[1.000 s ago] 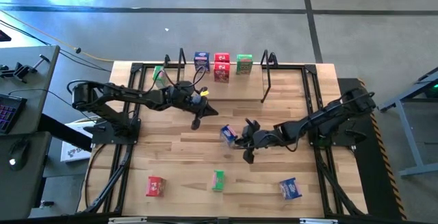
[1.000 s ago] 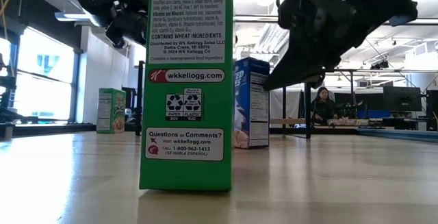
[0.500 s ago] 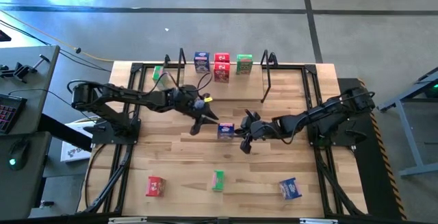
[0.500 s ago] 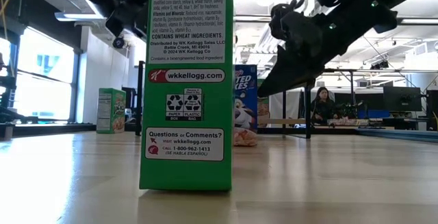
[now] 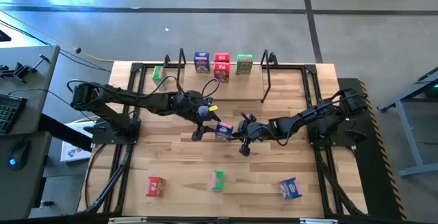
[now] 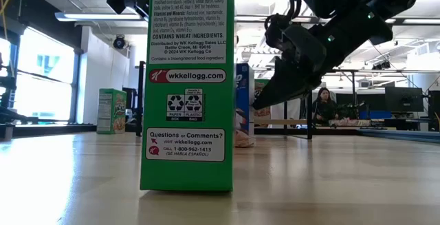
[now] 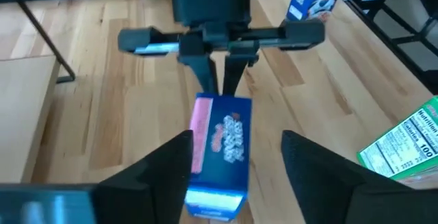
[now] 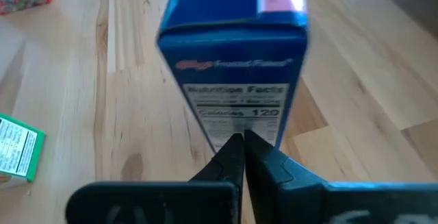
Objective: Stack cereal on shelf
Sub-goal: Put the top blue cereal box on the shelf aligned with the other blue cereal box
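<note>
my right gripper (image 8: 241,145), fingers pressed together, steadies the blue cereal box (image 7: 220,148) so my wide-open left gripper (image 7: 236,162) can straddle it.

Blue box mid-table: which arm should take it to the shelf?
Left. Its open tool is lined up to straddle the blue box. The right tool is shut, its tips touching the box's side, not gripping.

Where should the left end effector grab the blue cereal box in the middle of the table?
Grip the blue box across its two wide printed faces, near the upper half, coming from the left arm's side. It stands upright, the open left end effector is approaching it, and the shut right end effector sits against the opposite narrow side.
</note>
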You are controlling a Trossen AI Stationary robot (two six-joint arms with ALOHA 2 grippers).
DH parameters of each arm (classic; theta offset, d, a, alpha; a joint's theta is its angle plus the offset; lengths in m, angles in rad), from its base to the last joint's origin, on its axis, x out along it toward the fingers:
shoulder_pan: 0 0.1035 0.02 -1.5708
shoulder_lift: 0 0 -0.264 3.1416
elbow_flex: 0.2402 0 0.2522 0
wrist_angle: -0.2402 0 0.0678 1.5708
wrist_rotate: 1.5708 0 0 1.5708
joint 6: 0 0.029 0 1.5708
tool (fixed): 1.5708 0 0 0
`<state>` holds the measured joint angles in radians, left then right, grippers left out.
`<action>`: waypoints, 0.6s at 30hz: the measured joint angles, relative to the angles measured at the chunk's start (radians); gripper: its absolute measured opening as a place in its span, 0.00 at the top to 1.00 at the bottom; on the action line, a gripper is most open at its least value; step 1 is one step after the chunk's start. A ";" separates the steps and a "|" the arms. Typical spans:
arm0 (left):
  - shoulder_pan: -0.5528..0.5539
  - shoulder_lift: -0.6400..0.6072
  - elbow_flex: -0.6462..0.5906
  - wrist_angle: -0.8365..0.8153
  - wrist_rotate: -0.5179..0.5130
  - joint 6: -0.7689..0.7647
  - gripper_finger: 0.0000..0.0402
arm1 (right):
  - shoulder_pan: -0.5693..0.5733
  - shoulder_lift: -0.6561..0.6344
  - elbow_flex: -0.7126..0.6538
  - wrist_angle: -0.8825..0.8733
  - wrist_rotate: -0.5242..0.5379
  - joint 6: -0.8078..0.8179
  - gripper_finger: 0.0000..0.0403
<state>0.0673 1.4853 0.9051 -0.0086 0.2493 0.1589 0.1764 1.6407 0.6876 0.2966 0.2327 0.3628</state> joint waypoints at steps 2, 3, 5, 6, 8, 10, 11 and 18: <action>-0.006 0.003 0.000 0.002 -0.001 0.001 0.42 | 0.000 0.010 0.000 0.016 -0.005 -0.007 0.99; -0.009 0.009 0.001 0.010 -0.005 0.001 0.40 | 0.000 0.012 0.000 0.019 -0.006 -0.014 0.99; -0.012 0.024 0.001 0.015 -0.015 0.005 0.38 | 0.000 0.012 0.000 0.020 -0.006 -0.025 0.99; -0.013 0.034 0.003 0.022 -0.027 0.011 0.37 | 0.000 0.012 0.000 0.021 -0.006 -0.029 0.99; -0.013 0.063 0.023 0.012 -0.049 0.032 0.35 | 0.000 0.012 0.000 0.023 -0.007 -0.034 0.99; -0.013 0.096 0.054 -0.012 -0.051 0.065 0.35 | 0.000 0.012 0.000 0.026 -0.007 -0.048 0.99; -0.014 0.117 0.074 -0.026 -0.051 0.083 0.35 | 0.000 0.012 0.000 0.026 -0.008 -0.050 0.99; -0.017 0.234 0.230 -0.232 -0.052 0.191 0.35 | 0.000 0.012 0.000 0.027 -0.024 -0.055 0.99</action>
<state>0.0502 1.7194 1.1349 -0.2401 0.1970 0.3499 0.1764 1.6527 0.6876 0.3233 0.2089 0.3075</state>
